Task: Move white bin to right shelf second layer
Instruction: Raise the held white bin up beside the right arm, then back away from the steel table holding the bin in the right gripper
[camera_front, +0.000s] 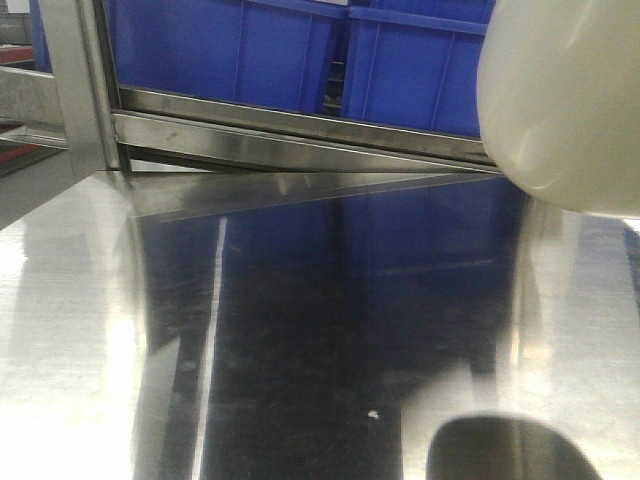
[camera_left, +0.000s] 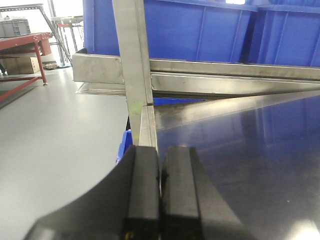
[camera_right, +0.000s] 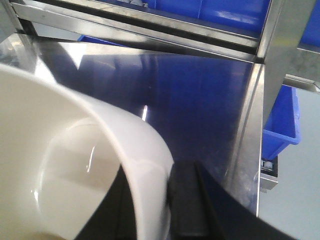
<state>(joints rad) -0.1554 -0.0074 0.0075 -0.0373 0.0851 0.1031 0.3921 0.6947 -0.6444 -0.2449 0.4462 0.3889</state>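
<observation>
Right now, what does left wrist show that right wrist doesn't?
Left wrist only: the left gripper, shut on nothing, the grey floor and a red frame far left. Right wrist only: the white bin, its wall clamped by the right gripper. Both: blue crates on the rack and the shiny steel table.

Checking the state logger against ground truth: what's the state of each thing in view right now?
white bin: empty, held clear of the steel table, gripped at its rim.
right gripper: shut on the white bin's wall, one finger inside, one outside.
left gripper: shut, holding nothing.
blue crates: resting on the rack behind the table; contents not visible.
</observation>
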